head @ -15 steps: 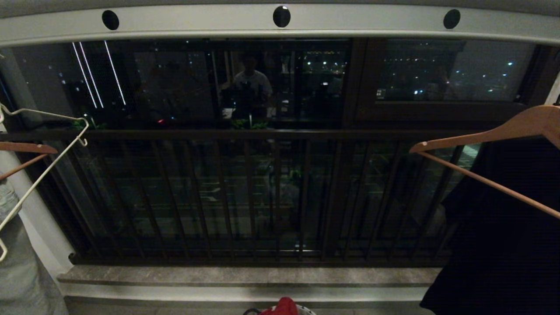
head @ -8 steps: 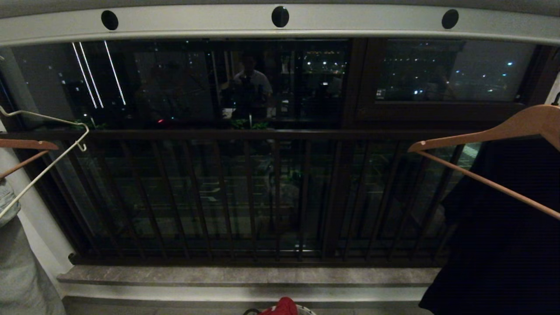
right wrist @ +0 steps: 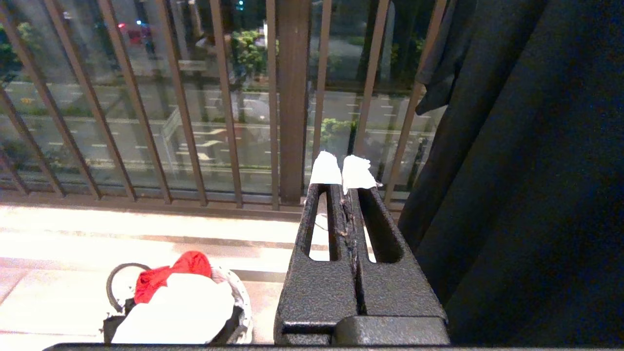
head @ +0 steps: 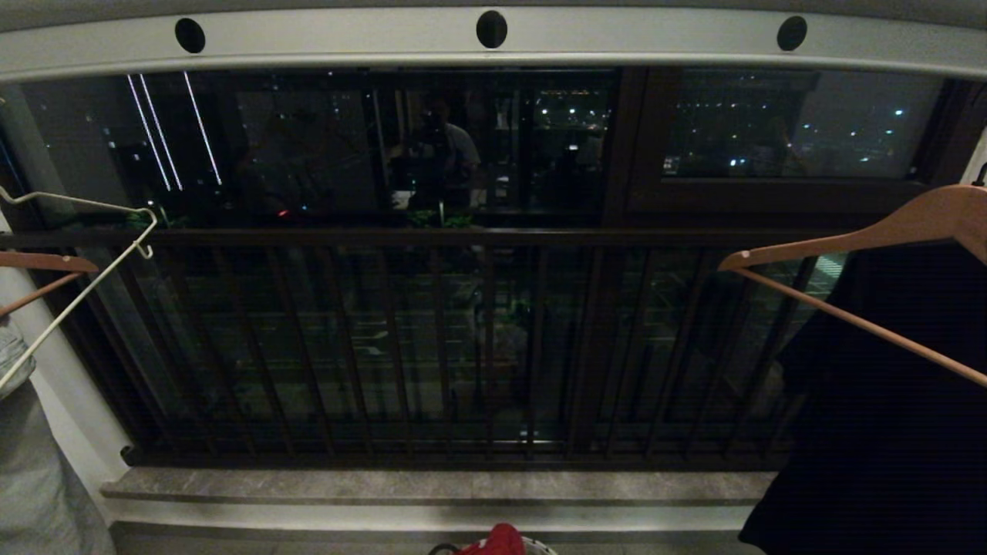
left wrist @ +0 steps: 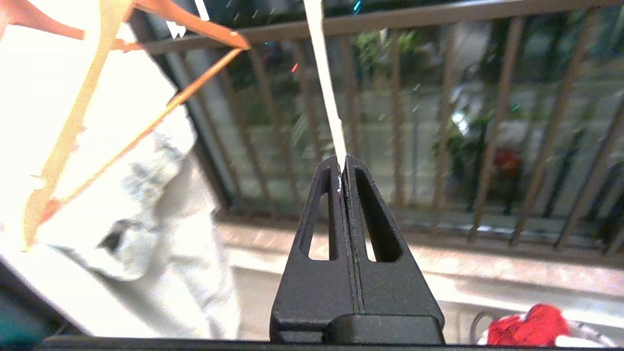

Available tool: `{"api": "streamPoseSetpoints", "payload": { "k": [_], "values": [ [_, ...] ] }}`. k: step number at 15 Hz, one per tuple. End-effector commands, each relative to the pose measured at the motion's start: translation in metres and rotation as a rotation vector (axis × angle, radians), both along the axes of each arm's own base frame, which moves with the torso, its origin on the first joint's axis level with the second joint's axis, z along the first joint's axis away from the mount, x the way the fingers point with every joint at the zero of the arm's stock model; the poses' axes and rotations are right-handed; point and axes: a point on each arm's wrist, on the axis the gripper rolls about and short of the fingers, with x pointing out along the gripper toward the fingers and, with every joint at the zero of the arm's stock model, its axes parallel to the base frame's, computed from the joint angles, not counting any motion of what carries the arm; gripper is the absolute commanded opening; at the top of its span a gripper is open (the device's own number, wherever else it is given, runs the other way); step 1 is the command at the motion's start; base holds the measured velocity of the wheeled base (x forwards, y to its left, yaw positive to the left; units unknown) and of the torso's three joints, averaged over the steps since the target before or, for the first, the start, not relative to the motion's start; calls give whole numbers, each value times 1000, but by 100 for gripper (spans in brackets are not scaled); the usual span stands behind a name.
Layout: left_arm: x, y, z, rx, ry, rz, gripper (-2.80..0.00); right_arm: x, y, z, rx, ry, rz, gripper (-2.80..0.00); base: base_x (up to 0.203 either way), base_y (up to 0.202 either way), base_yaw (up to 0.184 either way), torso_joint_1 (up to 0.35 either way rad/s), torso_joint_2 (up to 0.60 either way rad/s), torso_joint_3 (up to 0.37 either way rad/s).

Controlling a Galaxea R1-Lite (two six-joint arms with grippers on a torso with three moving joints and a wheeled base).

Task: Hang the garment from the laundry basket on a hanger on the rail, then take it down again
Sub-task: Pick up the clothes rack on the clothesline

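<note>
The rail runs across the top of the head view. At the left the white wire hanger hangs tilted, its lower wire running off the picture's edge. My left gripper is shut on that hanger wire, which rises from between its tips. Down on the floor, the laundry basket holds the white garment with a red cloth on top. My right gripper, its tips wrapped in white tape, is shut on nothing, above and beside the basket. Neither gripper shows in the head view.
A pale garment hangs on a wooden hanger at the far left. At the right, a black garment hangs on another wooden hanger, close beside my right gripper. The dark balcony railing and a stone sill lie ahead.
The white hanger's lower end has risen at the left edge, and its small end hook has left the picture. The right gripper has not moved.
</note>
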Motion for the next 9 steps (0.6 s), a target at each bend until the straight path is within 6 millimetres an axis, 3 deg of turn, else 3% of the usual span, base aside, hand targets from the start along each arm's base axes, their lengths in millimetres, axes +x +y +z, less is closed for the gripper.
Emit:
{"api": "streamPoseSetpoints", "payload": {
  "k": [1,6,9],
  "values": [
    [20,2,26,1,87,59,-280,0,0,0,-1,1,0,-280,0,0,0,0,0,0],
    [74,5,82,-40,143,192,-280,0,0,0,0,1,0,-280,0,0,0,0,0,0],
    [82,6,112,-118,203,222,-280,0,0,0,0,1,0,-280,0,0,0,0,0,0]
  ]
}}
